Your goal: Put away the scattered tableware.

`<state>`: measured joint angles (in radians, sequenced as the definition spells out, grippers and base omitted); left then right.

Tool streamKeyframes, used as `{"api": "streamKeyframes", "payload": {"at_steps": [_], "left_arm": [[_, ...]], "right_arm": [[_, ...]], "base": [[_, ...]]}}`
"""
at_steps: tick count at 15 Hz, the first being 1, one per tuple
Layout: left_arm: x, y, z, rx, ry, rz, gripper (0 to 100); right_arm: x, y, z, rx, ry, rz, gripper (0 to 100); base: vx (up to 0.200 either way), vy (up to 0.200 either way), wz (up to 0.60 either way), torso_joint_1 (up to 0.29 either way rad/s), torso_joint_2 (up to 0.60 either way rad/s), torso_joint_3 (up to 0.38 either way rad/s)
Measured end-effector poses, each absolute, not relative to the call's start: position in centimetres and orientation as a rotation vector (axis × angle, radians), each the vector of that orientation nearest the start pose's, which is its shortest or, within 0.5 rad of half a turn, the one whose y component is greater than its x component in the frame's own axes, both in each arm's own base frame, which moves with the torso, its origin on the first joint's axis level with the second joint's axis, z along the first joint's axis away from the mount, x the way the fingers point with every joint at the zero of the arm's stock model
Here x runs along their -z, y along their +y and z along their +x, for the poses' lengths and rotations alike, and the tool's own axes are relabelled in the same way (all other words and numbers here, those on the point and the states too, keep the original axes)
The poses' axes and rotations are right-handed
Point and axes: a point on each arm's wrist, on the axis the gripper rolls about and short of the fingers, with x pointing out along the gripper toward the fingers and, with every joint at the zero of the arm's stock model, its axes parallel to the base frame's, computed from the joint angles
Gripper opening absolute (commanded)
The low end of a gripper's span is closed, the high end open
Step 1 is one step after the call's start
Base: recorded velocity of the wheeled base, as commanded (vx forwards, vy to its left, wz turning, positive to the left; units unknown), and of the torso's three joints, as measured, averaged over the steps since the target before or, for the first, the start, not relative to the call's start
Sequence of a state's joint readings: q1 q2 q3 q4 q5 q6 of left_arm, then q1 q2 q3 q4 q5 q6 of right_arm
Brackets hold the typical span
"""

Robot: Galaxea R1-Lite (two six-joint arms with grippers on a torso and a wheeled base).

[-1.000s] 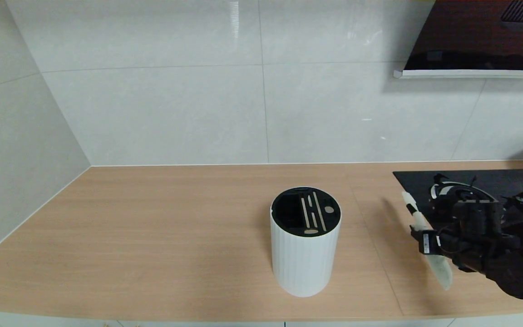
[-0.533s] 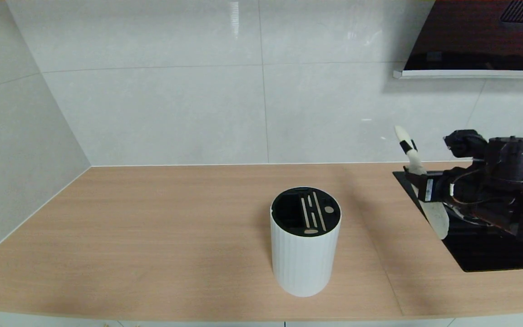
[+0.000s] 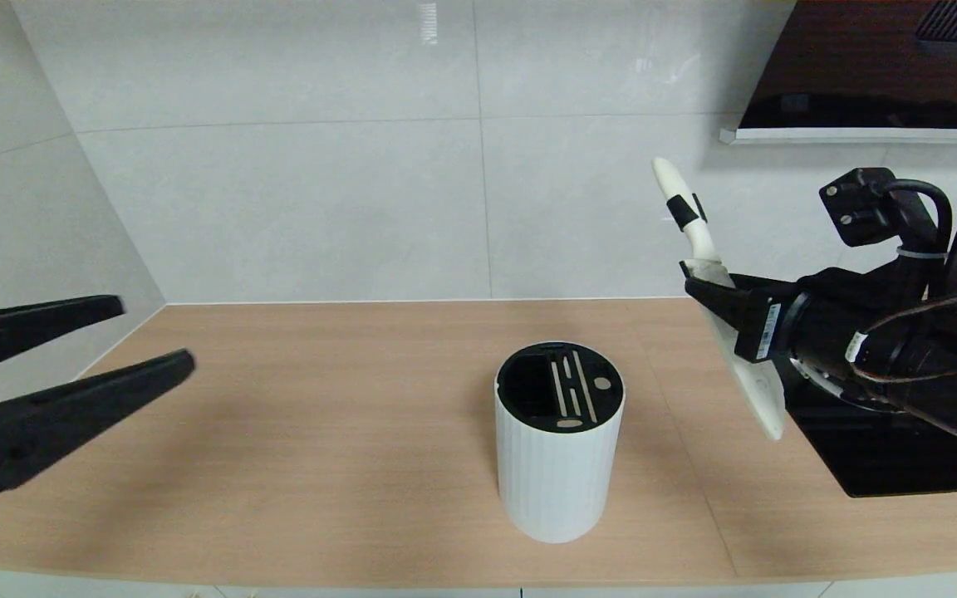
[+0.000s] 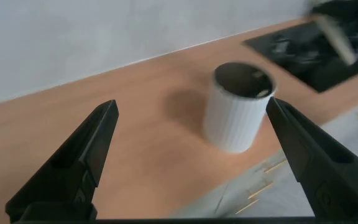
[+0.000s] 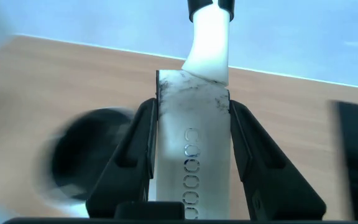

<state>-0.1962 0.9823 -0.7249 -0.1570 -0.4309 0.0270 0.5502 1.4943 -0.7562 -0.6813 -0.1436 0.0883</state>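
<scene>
Raised higher, right claw clamps the knife blade right of the holder; left claw gapes.

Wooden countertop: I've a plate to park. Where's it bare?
The wooden countertop is bare from the side wall to the white ribbed cylindrical holder, below the open left gripper. A narrower strip between holder and black cooktop is crowded by the right gripper's white utensil.

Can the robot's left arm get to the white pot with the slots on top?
Probably yes: the left gripper hangs open to one side of the white pot, with just bare counter between them.
</scene>
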Motion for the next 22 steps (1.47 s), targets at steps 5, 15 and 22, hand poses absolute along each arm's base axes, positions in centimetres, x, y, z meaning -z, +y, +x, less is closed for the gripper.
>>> {"api": "streamKeyframes", "payload": {"at_steps": [5,15,22], "left_arm": [[-26.3,-9.6,16.4,0.881,0.200,-0.297,100],[-21.8,-19.5,23.2,0.919,0.237,-0.604,100],[-18.7,-22.1,24.5,0.898,0.261,-0.605,100]], "right_arm": [[-22.6,16.9,19.4,-0.537,0.095,0.057,0],[-20.7,20.6,16.5,-0.694,0.165,0.034,0],[-20.3,21.2,16.3,-0.712,0.178,0.032,0]], "base": [[0.000,0.000,0.00,0.000,0.00,0.000],[0.000,0.000,0.00,0.000,0.00,0.000],[0.000,0.000,0.00,0.000,0.00,0.000]]}}
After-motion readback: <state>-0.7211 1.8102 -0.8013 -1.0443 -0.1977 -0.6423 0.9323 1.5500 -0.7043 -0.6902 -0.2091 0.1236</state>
